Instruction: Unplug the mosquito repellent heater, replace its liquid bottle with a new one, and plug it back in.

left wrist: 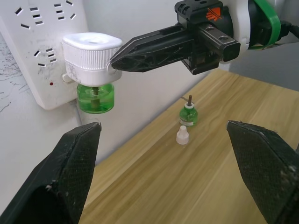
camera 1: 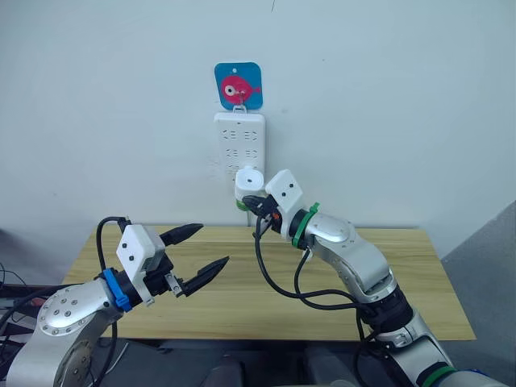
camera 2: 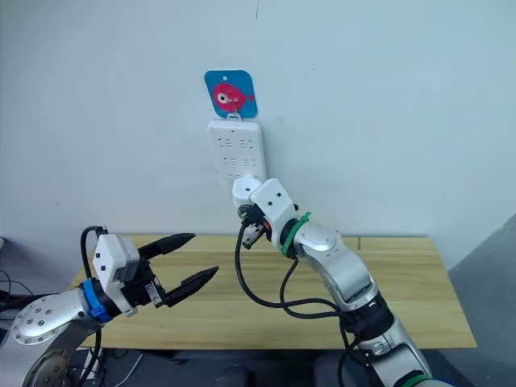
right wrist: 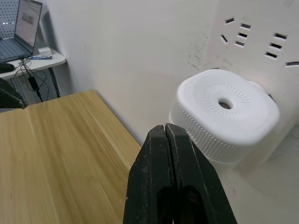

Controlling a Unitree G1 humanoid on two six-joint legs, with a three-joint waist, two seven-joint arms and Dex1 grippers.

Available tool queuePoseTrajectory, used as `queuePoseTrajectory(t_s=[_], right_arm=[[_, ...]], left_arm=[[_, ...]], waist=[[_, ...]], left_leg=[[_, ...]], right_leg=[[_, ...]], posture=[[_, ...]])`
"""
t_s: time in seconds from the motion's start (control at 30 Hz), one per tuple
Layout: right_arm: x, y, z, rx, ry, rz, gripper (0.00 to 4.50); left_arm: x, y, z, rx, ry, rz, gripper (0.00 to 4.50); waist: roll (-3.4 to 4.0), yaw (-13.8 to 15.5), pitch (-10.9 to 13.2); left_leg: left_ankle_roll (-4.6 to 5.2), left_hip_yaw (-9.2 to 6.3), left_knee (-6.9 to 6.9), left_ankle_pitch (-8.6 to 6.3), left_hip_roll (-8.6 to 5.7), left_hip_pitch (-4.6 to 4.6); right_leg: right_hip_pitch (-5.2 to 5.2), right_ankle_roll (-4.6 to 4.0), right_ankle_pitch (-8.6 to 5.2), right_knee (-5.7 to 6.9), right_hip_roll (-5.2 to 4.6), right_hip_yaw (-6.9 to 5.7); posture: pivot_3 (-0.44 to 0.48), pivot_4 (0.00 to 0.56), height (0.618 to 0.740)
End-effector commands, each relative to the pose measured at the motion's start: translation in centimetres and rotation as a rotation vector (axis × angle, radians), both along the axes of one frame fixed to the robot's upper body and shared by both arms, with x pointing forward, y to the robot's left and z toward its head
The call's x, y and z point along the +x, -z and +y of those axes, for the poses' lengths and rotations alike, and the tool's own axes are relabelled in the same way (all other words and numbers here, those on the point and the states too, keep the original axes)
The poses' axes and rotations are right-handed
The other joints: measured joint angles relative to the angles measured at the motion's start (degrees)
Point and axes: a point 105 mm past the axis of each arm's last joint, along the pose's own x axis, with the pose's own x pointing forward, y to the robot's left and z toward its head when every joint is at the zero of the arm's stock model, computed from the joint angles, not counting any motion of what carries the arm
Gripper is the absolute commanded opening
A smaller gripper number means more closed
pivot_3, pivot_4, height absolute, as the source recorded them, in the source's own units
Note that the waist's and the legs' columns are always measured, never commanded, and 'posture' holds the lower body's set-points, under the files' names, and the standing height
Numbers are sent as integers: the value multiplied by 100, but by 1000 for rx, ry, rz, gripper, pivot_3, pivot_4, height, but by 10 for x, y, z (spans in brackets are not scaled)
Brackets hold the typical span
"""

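The white mosquito repellent heater is plugged into the lower part of the white power strip on the wall. A green liquid bottle is screwed in under it. My right gripper is shut with nothing in it, its tip against the heater's ribbed side. Another green bottle stands on the wooden table below, with a small white cap beside it. My left gripper hangs open and empty over the table's left part, well short of the wall.
A blue card with a pink fish hangs above the power strip. A side table with a laptop stands off the wooden table's left end. Black cables loop from my right gripper back to the right arm.
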Motion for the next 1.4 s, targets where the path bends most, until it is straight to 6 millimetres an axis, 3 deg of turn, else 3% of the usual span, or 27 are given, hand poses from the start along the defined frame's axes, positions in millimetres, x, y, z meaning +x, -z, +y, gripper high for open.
queuePoseTrajectory(t_s=[0.03, 0.93, 1.4], right_arm=[[2, -7, -2, 24, 19, -19, 26], [13, 3, -9, 42, 120, 44, 26], [18, -5, -8, 141, 179, 91, 26]], left_arm=[[2, -8, -2, 7, 5, -45, 4500], [6, -5, 1, 26, 9, -47, 4500], [6, -4, -2, 23, 13, -44, 4500]], waist=[[0, -1, 0], [-1, -3, -1], [-3, -3, -2]], left_leg=[[0, 0, 0, 0, 0, 0], [0, 3, 1, 0, 0, 1], [-25, 1, 4, 19, 2, 8]], right_leg=[[0, 0, 0, 0, 0, 0], [0, 0, 0, 1, 1, 1], [0, 9, -5, 16, 6, 2]], posture=[[-5, 50, 740], [-6, 47, 740], [-5, 41, 740]])
